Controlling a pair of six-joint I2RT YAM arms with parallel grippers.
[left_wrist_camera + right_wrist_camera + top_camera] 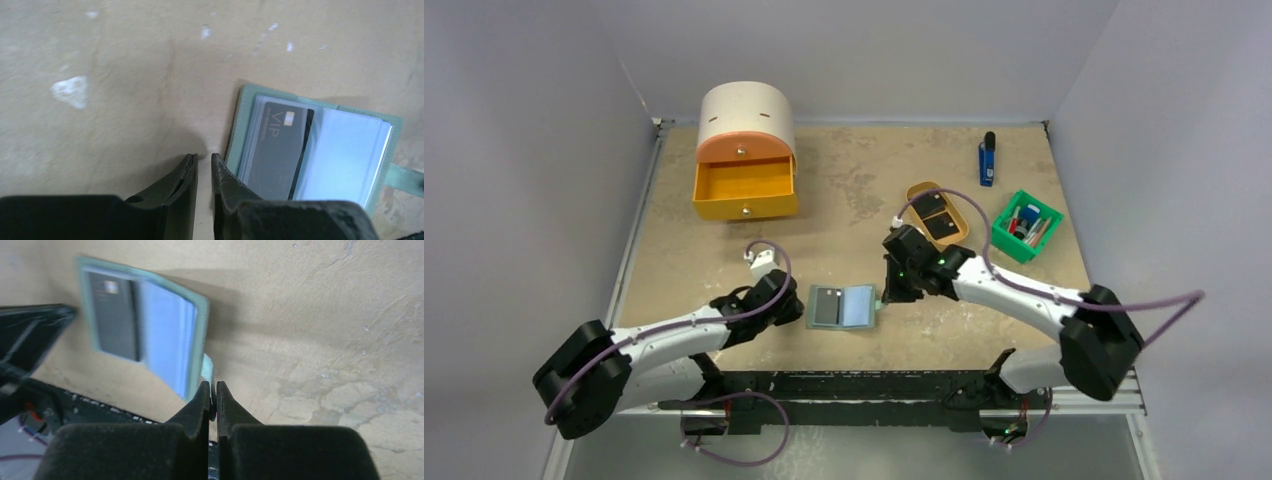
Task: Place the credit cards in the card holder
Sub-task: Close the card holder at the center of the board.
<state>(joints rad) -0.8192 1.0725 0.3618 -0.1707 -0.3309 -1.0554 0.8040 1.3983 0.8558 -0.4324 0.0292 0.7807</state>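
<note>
Far left on the mottled tan table (854, 180) we see a small drawer box (744, 150) with a smooth cream arched top and an orange drawer pulled open. Nearer, the left gripper (204, 157) hovers low over the table with its dark, matte fingers a narrow slit apart, bare table showing between them and nothing held. Its right finger sits just beside the wallet's left edge. The wallet (844, 306) lies open and flat in the near middle of the table, a grey-green, nearly square cover with pale blue-grey plastic pockets. A thin black card (280, 150) marked VIP sits in the left pocket. From the wallet's right edge a short snap tab sticks out, and the right gripper (212, 387) has its fingertips pressed together right at the tab's end. They pinch the tab. Farther right, a tan oval tray (916, 190) holds two black cards (944, 226) lying flat. Beyond it, far right, lies a blue-and-black stick (988, 160), and nearer stands a square green bin (1014, 245) with small odds and ends inside.
</note>
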